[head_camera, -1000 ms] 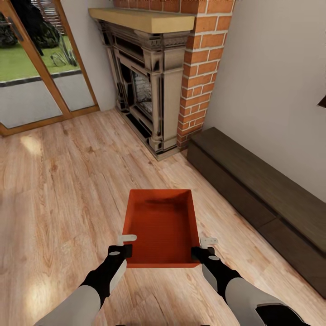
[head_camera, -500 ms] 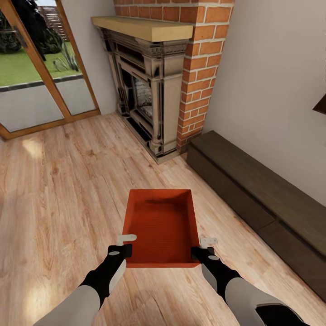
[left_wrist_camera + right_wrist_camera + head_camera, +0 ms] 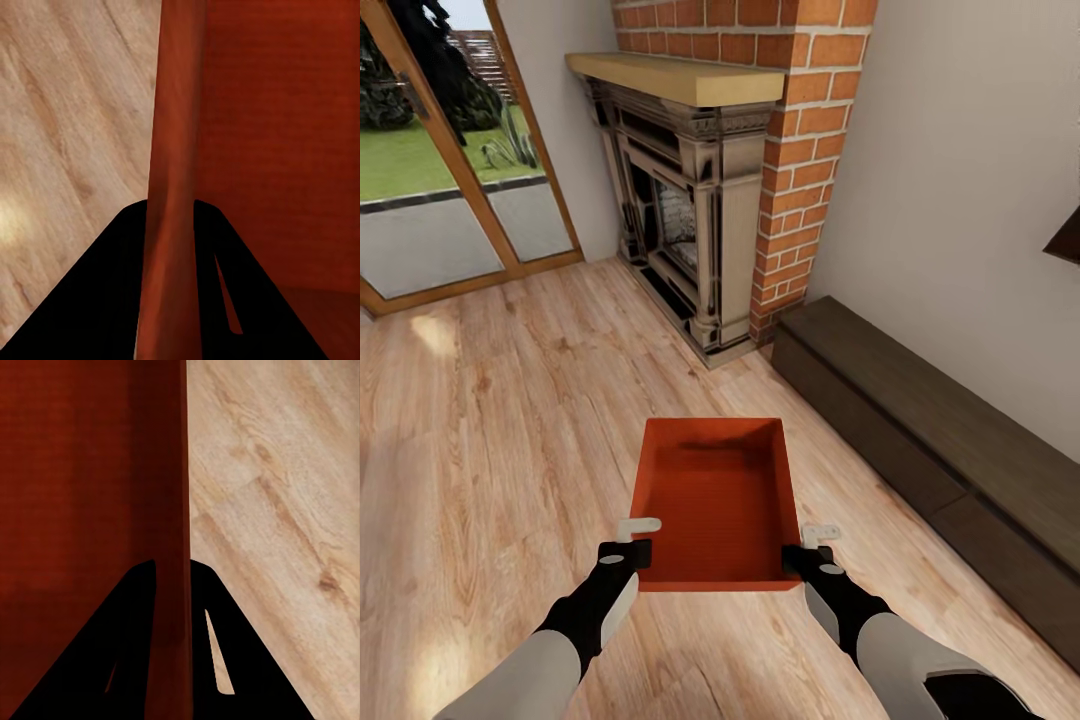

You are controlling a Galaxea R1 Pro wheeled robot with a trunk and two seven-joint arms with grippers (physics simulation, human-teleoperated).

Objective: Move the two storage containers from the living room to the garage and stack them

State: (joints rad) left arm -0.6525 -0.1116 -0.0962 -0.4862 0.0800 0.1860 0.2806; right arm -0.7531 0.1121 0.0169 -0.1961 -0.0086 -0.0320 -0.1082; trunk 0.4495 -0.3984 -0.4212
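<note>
We hold the bin with both tools, left tool and right tool each clamped on a wall. If one slips, it could fall.

Brick fireplace w/ wood mantel ahead; glass patio door to its left, lawn outside. Low dark bench along white wall at right.

A living room in a home is shown. A brick fireplace with a wooden mantel is set against a white wall. Light wood plank flooring, a low dark bench and glazed garden doors are seen.
</note>
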